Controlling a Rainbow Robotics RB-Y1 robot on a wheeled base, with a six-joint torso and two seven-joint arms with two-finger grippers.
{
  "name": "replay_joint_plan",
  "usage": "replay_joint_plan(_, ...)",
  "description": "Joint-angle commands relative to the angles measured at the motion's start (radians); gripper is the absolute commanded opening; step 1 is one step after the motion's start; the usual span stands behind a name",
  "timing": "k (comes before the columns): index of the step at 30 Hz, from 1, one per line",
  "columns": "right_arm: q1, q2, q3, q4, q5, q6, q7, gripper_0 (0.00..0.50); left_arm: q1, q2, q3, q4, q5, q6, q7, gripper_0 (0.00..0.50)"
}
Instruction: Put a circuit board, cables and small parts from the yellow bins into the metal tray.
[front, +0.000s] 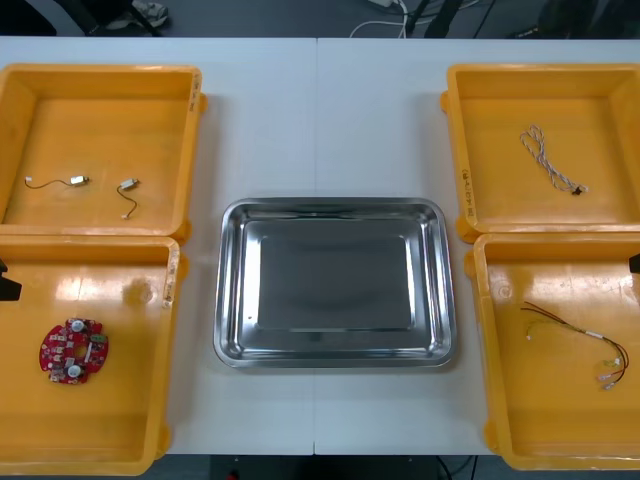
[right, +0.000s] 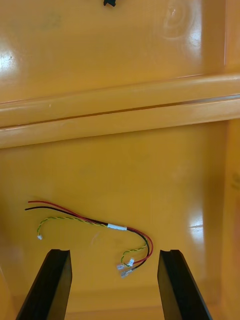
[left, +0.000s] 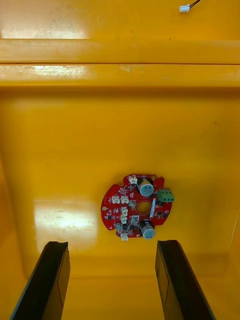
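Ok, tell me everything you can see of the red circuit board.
The circuit board is a round red disc with notched edges and a hole near its middle. It carries two silvery cylinders, a green block at one edge and several small white connectors. It lies flat on the floor of the near left yellow bin, alone, away from the walls. The open left gripper hangs over it without touching.

The light table (front: 270, 130) has a seam (front: 316, 120) running down its middle; a dark floor (front: 270, 15) lies beyond its far edge.
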Motion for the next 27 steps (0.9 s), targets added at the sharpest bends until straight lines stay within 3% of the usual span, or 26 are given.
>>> replay_joint_plan(1, 0.008, 0.004, -0.003, -0.007, -0.005, -0.007, -0.040, 0.500, -0.028, 0.048, 0.008, -0.027, -0.010, 0.006, -0.051, 0.500)
replay_joint_plan(27, 0.008, 0.004, -0.003, -0.007, -0.005, -0.007, -0.040, 0.500, -0.028, 0.048, 0.008, -0.027, -0.010, 0.006, -0.051, 0.500)
